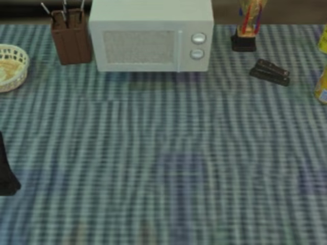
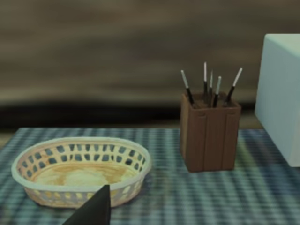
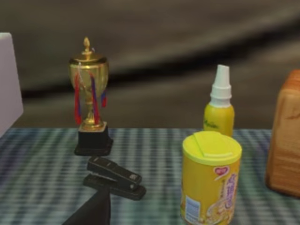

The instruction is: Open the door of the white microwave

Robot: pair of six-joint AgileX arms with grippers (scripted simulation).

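1. One boxy off-white microwave (image 1: 151, 34) sits at the far edge of the striped tabletop (image 1: 163, 163), long axis running left-right, front facing the near edge.
2. Its flat white door with the grey mesh window (image 1: 139, 47) is flush with the front, so closed; two round silver knobs (image 1: 197, 46) sit to its right.
3. One brown utensil holder (image 1: 71, 38) stands just left of it, one woven basket (image 1: 10, 66) further left.
4. Right side: one gold trophy (image 3: 89, 101), one black stapler (image 1: 270, 72), one yellow can (image 3: 210, 178), one yellow spray bottle (image 3: 219, 110).
5. Left end effector (image 1: 7, 173) is parked at the left edge. Can't tell if its fingers are spread or together, same for the right end effector (image 3: 93, 210).
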